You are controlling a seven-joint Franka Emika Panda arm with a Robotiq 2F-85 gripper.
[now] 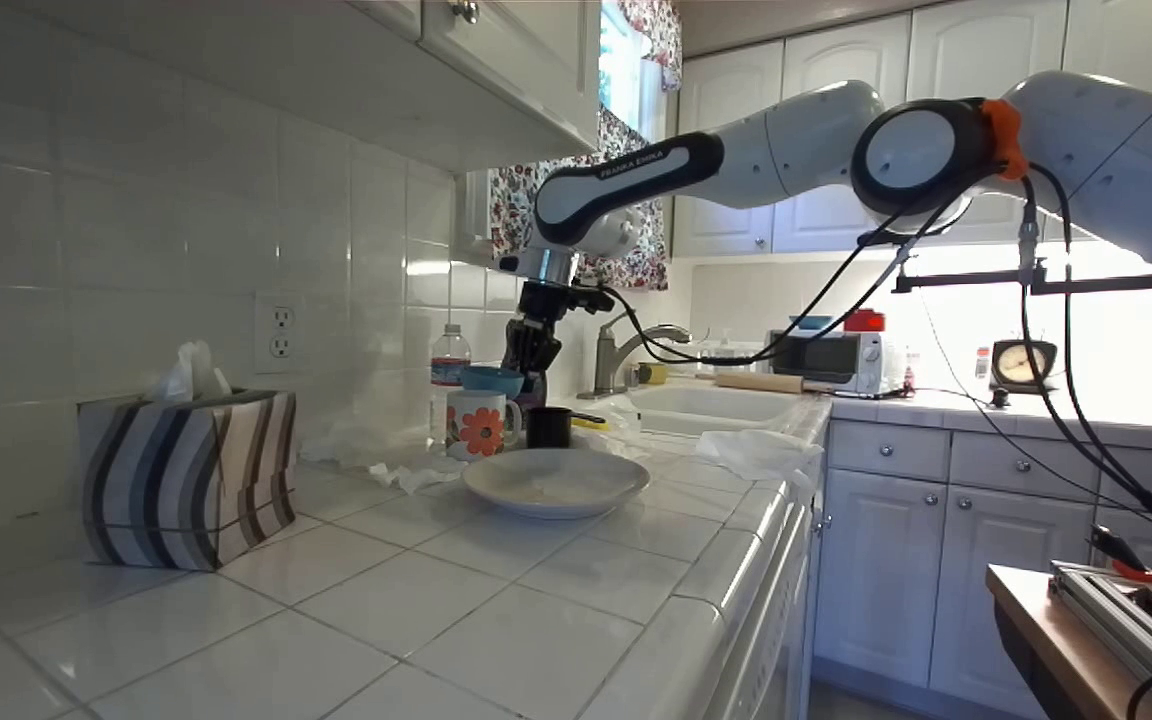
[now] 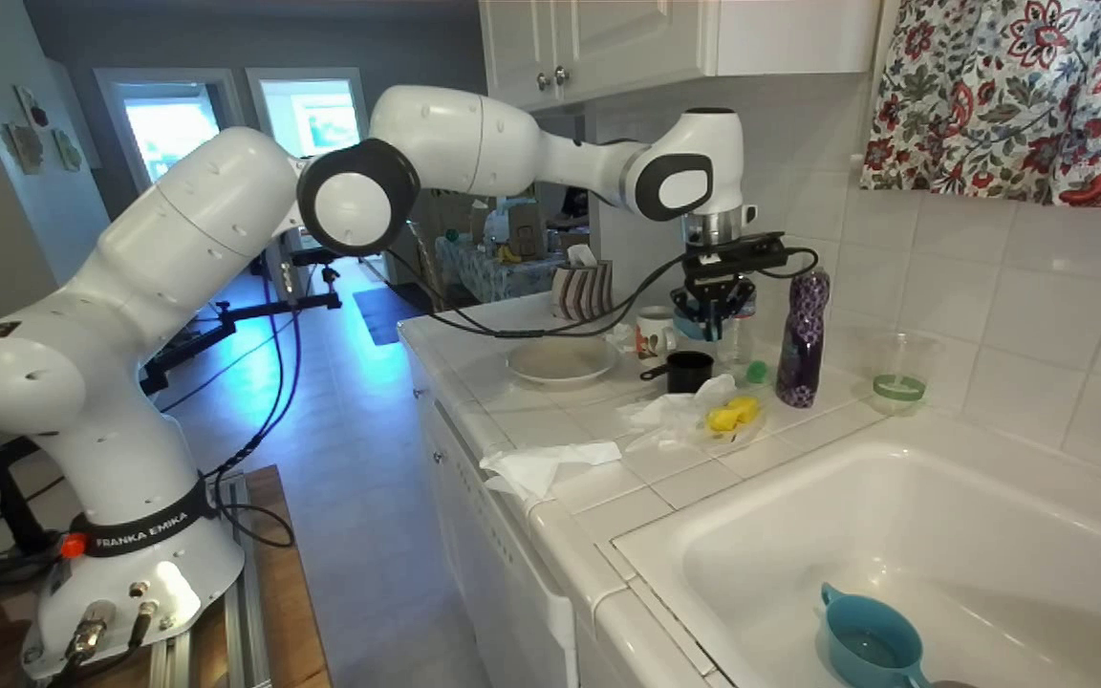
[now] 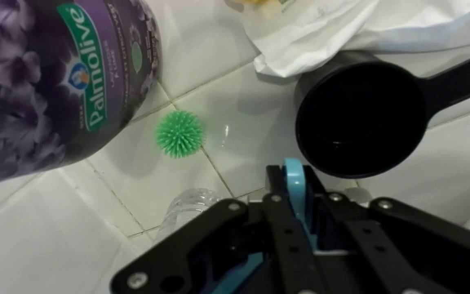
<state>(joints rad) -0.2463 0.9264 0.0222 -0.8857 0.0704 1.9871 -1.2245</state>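
My gripper (image 3: 293,175) is shut on the handle of a light blue cup (image 3: 296,190). The cup's body shows in both exterior views (image 1: 492,380) (image 2: 692,328), held above counter height beside the gripper (image 1: 534,385). In an exterior view it overlaps a white mug with an orange flower (image 1: 477,428); I cannot tell if they touch. A black cup with a long handle (image 3: 361,118) stands on the counter just beyond the fingertips in the wrist view. A green spiky ball (image 3: 180,134) and a clear water bottle (image 3: 186,208) are nearby. Most of the blue cup is hidden in the wrist view.
A purple Palmolive bottle (image 3: 96,73) stands close to the gripper. A white plate (image 1: 496,485), crumpled paper (image 2: 550,466), a yellow item (image 2: 732,414) and a striped tissue box (image 1: 186,480) are on the counter. Another blue cup (image 2: 871,635) is in the sink (image 2: 751,506). Cabinets (image 1: 506,60) hang above.
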